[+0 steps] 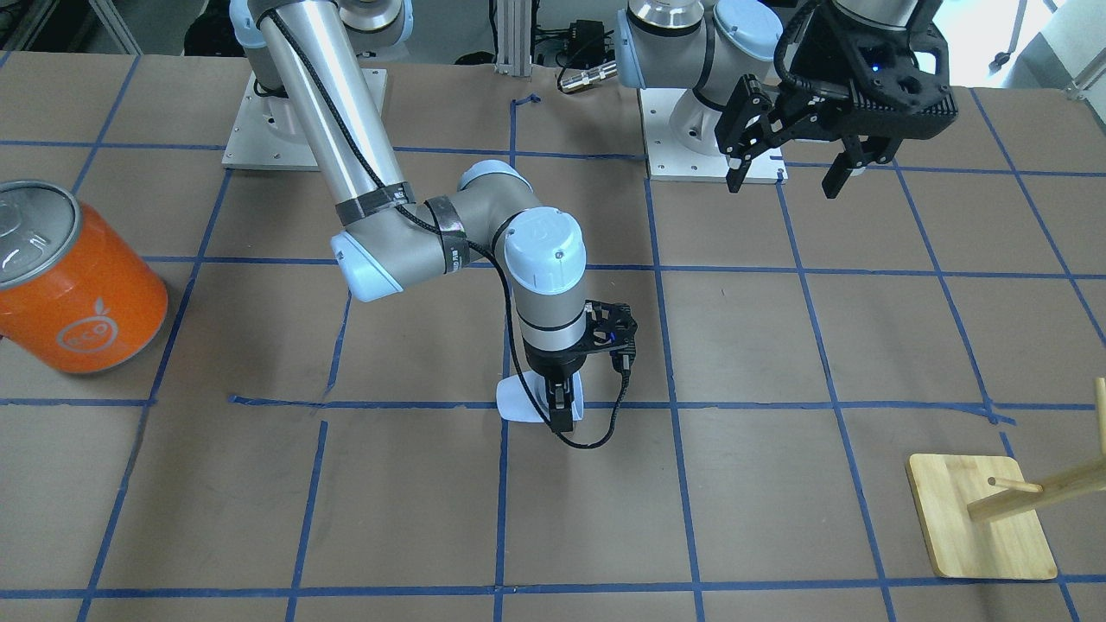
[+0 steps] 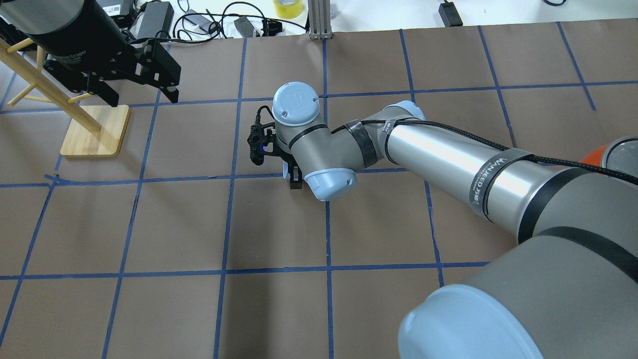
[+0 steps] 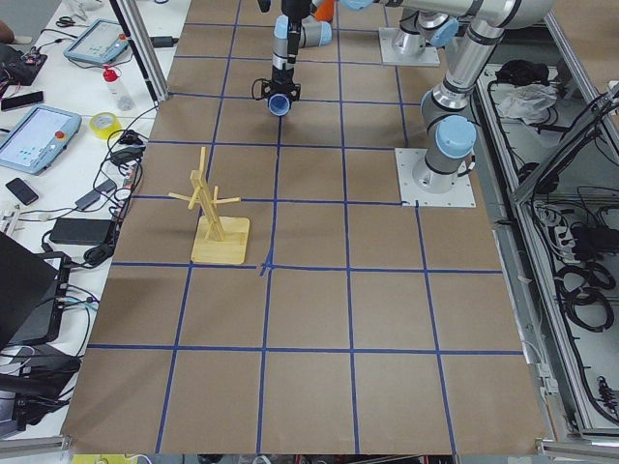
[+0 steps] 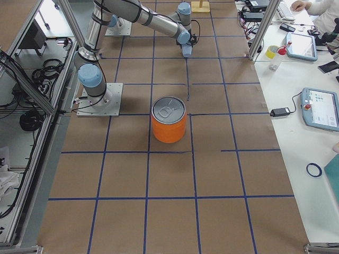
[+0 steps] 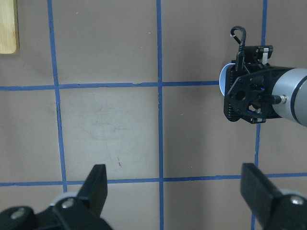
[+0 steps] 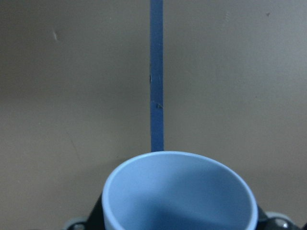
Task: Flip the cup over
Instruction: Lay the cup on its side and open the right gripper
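Lavender-blue plastic cup [image 1: 518, 404] sits sideways, low over the middle of the bench [image 1: 778, 501], clamped in the right claw [image 1: 558, 411], likely so a wrist roll can flip it. The left claw [image 1: 786, 177] hangs apart, clear.

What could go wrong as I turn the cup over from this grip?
1. The right jaws pinch the cup on its smooth tapered wall, so it may slip out while the wrist rolls.
2. It seems low over the table; the rim could scrape the paper.
3. The loose cable loops beside the cup and might snag it.
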